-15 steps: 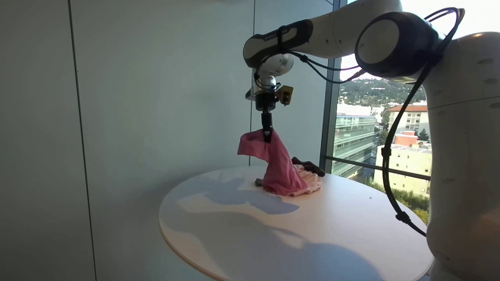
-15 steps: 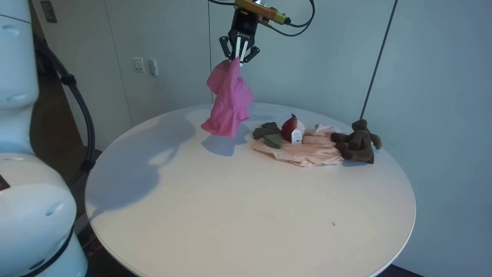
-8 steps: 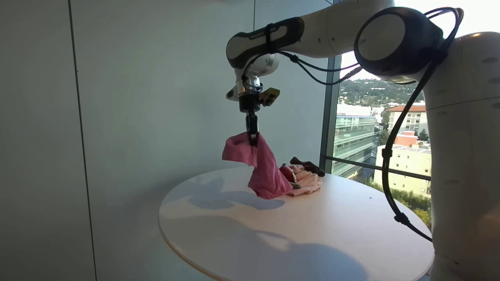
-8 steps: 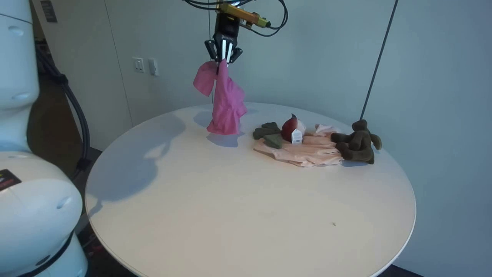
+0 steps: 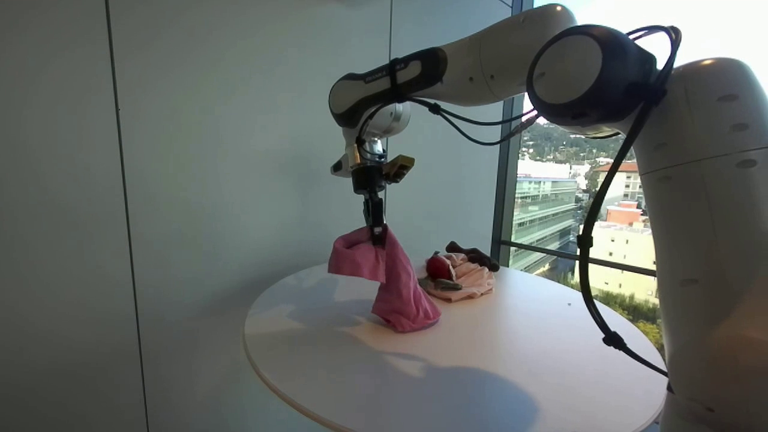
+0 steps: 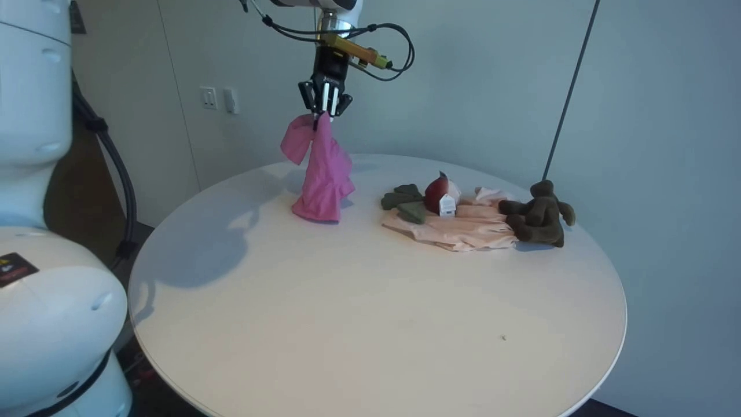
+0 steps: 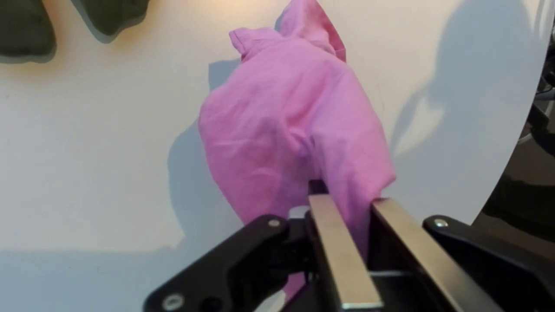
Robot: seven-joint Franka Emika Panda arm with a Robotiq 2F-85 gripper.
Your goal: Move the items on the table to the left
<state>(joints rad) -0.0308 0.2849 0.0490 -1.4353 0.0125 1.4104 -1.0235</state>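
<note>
My gripper (image 5: 378, 237) is shut on the upper part of a pink cloth (image 5: 402, 300), which hangs down below it. Both show in the other exterior picture too, the gripper (image 6: 324, 114) above the pink cloth (image 6: 324, 179). The cloth's lower end is at or just above the table; I cannot tell whether it touches. In the wrist view a fold of pink cloth (image 7: 282, 121) runs between the fingers (image 7: 347, 199). A peach cloth (image 6: 463, 231) lies flat on the table, with a red-and-white stuffed piece (image 6: 437, 196) and dark green pieces (image 6: 402, 200) on it.
A brown teddy bear (image 6: 538, 217) sits beside the peach cloth. The round white table (image 6: 370, 318) has its far edge near the wall. Green pieces (image 7: 112, 13) show at the top left of the wrist view. A window (image 5: 543, 198) stands behind the table.
My gripper has carried the pink cloth away from the peach cloth, leftward in both exterior views, then lower. The red piece and green pieces have come into sight behind it. The others have not moved.
</note>
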